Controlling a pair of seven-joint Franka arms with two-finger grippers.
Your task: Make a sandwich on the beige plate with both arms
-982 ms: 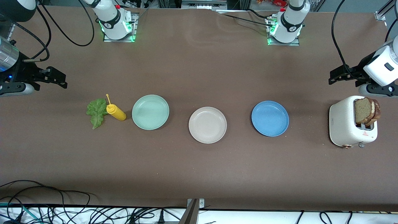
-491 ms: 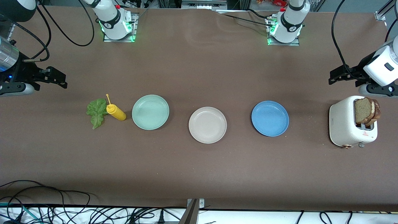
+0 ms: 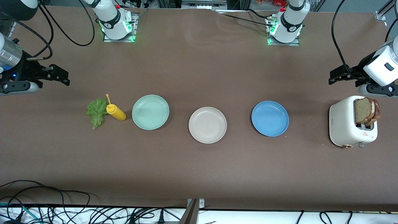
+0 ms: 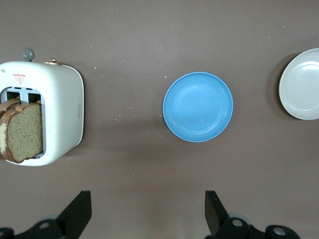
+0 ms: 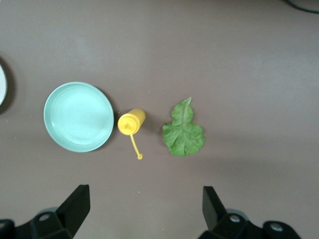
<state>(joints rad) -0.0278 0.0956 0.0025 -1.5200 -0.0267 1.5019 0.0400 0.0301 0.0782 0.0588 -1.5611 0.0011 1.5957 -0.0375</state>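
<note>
Beige plate (image 3: 207,125) unobstructed from above, open table between it and neighbouring mint-green plate (image 3: 150,112) and blue plate (image 3: 270,118), yellow bottle (image 3: 115,112) beside lettuce leaf (image 3: 96,112).

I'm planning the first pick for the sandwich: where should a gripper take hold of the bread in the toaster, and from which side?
Grip the bread slices by the upper half that stands out of the toaster, coming straight down from above. The slots hide the lower half, and the flat faces suit the open left gripper closing across them.

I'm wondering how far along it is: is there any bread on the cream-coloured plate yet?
No, the beige plate is bare; both bread slices stand in the toaster.
</note>
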